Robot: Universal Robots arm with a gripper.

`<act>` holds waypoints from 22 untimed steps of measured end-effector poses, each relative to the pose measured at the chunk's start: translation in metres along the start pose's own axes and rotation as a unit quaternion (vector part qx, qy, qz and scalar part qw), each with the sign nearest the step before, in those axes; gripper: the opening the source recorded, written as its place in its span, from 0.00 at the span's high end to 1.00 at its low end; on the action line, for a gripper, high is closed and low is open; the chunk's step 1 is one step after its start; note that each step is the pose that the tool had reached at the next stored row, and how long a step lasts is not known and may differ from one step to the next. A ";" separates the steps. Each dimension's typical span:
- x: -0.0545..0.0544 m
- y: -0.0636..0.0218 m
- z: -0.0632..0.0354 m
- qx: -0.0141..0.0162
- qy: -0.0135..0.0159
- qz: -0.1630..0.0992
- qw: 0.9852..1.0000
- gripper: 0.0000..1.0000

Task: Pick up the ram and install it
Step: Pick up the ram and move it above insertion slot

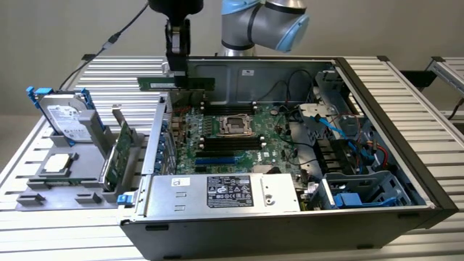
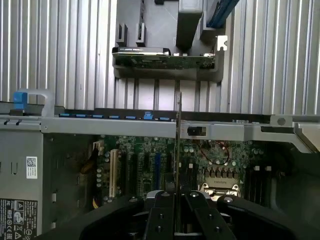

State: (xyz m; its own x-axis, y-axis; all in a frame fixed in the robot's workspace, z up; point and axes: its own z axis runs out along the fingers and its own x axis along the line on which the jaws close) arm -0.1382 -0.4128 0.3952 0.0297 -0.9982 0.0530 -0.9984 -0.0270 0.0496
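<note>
The ram (image 1: 176, 83) is a thin green stick held level in the air, above the left rear edge of the open computer case (image 1: 377, 87). My gripper (image 1: 177, 75) hangs straight down over it and is shut on its upper edge. In the wrist view the ram (image 2: 179, 145) appears edge-on as a thin line running out from between the black fingers (image 2: 162, 210). Below it lies the green motherboard (image 2: 150, 162). The black memory slots (image 1: 232, 143) sit behind and in front of the processor socket (image 1: 236, 124), lower than the ram and toward the exterior view's right.
A grey fixture at the exterior view's left holds a hard drive (image 1: 65, 115), a processor chip (image 1: 58, 163) and an upright green expansion card (image 1: 118, 155). The case also contains a power supply (image 1: 225, 191), blue cables (image 1: 340, 128) and a drive cage (image 1: 362, 190).
</note>
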 end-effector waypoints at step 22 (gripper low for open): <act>-0.015 -0.0939 -0.0043 0.000 0.008 0.000 1.000 0.86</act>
State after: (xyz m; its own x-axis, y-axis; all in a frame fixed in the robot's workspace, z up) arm -0.0447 -0.3947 0.3941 0.0296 -0.9971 0.0698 -0.9984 -0.0261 0.0500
